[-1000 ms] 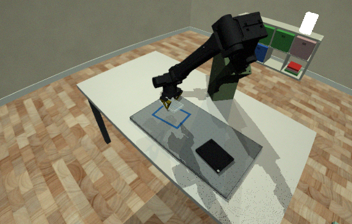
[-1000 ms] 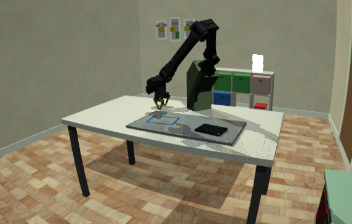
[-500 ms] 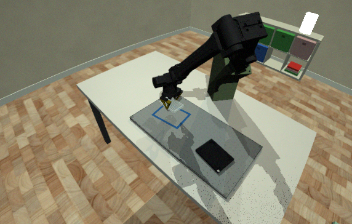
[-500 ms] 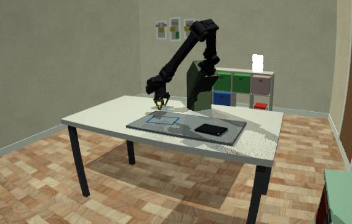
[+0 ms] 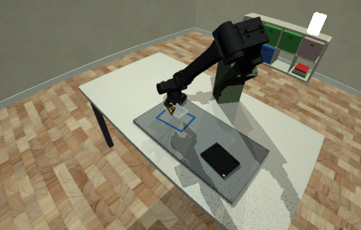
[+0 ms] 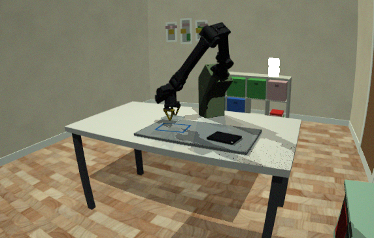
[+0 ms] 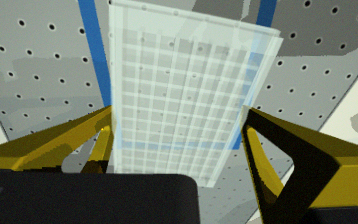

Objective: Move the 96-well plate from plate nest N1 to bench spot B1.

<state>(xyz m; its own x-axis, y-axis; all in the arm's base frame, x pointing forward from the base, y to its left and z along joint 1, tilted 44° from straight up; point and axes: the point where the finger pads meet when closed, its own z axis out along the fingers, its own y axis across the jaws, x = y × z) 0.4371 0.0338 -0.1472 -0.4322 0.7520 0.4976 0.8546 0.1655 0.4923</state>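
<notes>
My gripper (image 5: 175, 107) with yellow fingers is shut on the clear 96-well plate (image 5: 178, 111), holding it by its long sides a little above the grey deck (image 5: 197, 142). In the wrist view the plate (image 7: 187, 95) fills the space between the fingers, with the blue taped outline B1 (image 7: 92, 55) showing under and beside it. The outline (image 5: 175, 121) lies on the deck's left part, and the plate hangs over its far side. The black plate nest N1 (image 5: 220, 160) sits empty on the deck's right part. In the exterior view the gripper (image 6: 169, 114) hovers just above the outline (image 6: 173, 127).
A dark green pedestal (image 5: 230, 82) carries the arm at the table's back. A shelf with coloured bins (image 5: 287, 44) stands on the floor behind the table. The white table (image 6: 185, 131) ends close to the deck's front edge.
</notes>
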